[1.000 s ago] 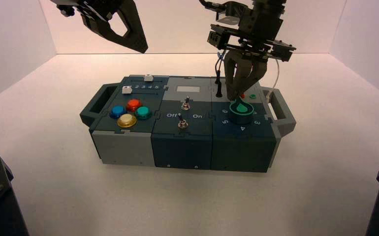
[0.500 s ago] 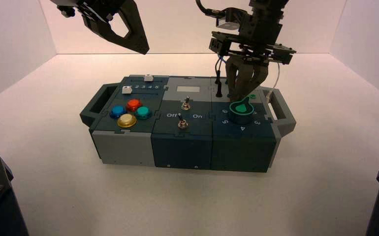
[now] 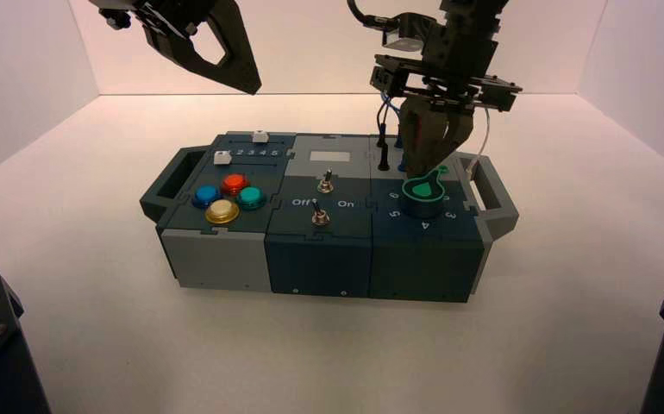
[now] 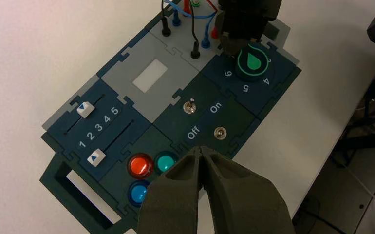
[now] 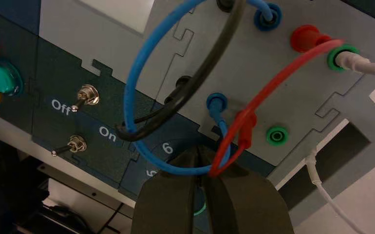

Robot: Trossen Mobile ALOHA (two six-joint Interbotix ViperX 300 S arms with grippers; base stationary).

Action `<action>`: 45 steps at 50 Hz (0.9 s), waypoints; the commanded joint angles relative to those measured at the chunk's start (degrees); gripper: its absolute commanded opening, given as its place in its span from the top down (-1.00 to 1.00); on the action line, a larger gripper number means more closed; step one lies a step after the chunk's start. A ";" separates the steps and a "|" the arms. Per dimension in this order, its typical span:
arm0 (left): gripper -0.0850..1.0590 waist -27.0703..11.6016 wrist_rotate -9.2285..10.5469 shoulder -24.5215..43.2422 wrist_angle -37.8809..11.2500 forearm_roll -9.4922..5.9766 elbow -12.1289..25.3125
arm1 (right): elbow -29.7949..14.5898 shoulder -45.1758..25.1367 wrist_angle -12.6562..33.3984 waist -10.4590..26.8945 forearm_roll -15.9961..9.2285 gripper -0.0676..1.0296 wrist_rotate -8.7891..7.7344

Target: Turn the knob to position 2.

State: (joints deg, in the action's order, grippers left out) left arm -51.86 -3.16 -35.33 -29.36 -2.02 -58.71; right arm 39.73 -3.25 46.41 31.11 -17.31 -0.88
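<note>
Knob (image 3: 423,197) at the box's four o'clock; right gripper (image 3: 416,172), jaws closed, at its twelve. 2 is hidden, so completion is unconfirmed; any turn remaining is unclear. Left gripper (image 4: 200,148) idles closed, box's eleven.

- The knob (image 3: 422,198) is round and dark-sided, its rim and teardrop pointer bright green; it stands upright on the dark panel at the right near corner of the box (image 3: 318,267).
- The pointer's tip faces away from the printed 4 (image 4: 266,81).
- Position 2, on the knob's curved digit ring, is hidden.
</note>
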 commanded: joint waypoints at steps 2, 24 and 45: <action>0.90 -0.18 -0.35 -0.53 0.18 0.09 1.49 | -1.32 1.05 0.18 -0.70 0.35 0.92 0.00; 0.90 -0.18 -0.53 -0.62 0.09 0.09 1.58 | -1.23 1.05 0.44 -0.97 0.88 0.92 0.09; 0.90 -0.18 -0.53 -0.70 0.09 0.09 1.58 | -0.88 1.14 1.05 -0.88 1.41 0.92 0.09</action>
State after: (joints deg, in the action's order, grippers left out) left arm -51.77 -3.43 -35.60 -29.53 -2.11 -58.80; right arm 39.73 -3.25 47.29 30.50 -15.91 -0.97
